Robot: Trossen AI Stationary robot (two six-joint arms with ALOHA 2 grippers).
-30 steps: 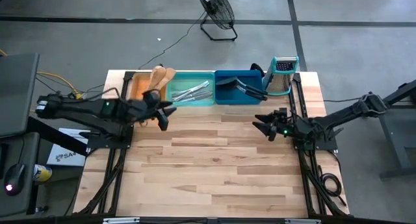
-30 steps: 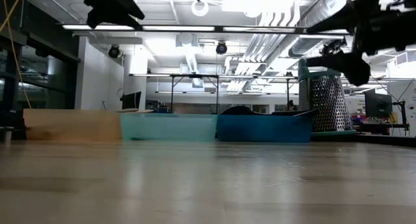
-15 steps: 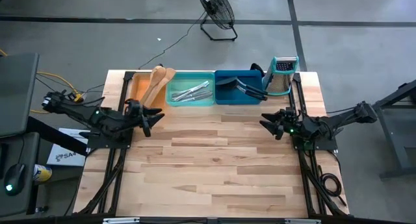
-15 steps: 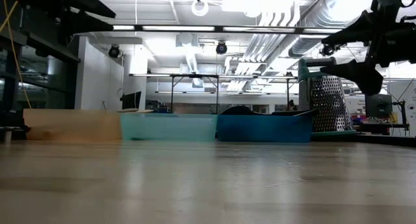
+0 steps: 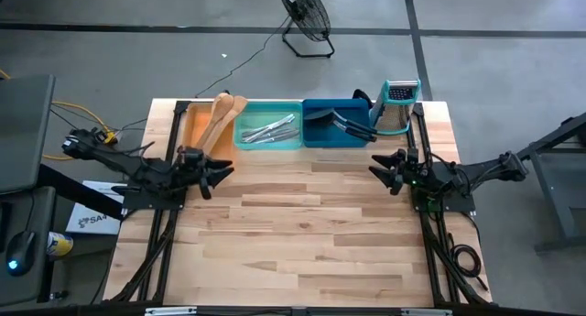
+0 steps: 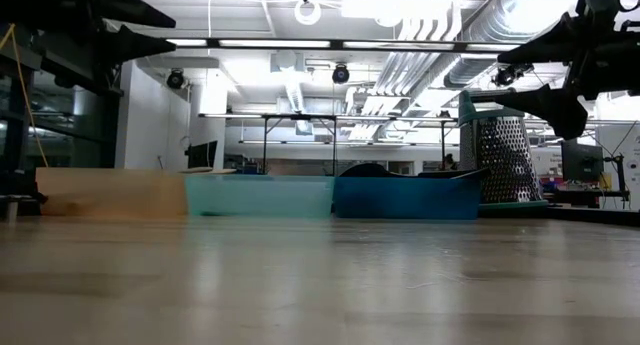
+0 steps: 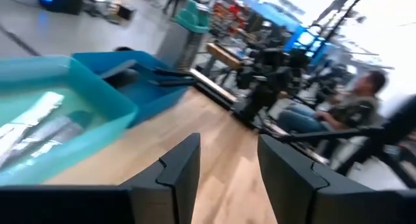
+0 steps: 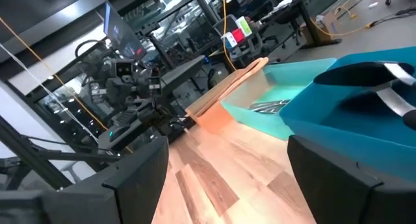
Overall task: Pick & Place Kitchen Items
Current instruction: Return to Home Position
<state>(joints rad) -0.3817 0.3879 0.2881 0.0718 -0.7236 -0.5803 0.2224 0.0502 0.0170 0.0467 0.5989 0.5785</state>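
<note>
Pale wooden utensils [image 5: 222,114] lie in the orange tray [image 5: 194,124] at the table's far left. Silver cutlery [image 5: 270,128] rests in the teal tray [image 5: 271,142], and black turners [image 5: 341,122] sit in the blue tray [image 5: 331,138]. My left gripper [image 5: 222,173] hovers open above the table's left edge, just near of the orange tray, holding nothing. My right gripper [image 5: 377,168] hovers open at the right edge, near of the grater, also empty. Both show raised clear of the tabletop in the low view, the left gripper [image 6: 150,25] and the right gripper [image 6: 520,73].
A steel box grater with a teal top [image 5: 396,107] stands at the far right corner beside the blue tray. The wide wooden tabletop [image 5: 302,234] stretches toward the near edge. A floor fan [image 5: 305,18] stands beyond the table. A seated person [image 7: 344,107] shows in the left wrist view.
My left arm has drawn back from over the table toward its left edge. My right gripper has pulled slightly toward the right edge. The utensils in the trays have stayed put.
</note>
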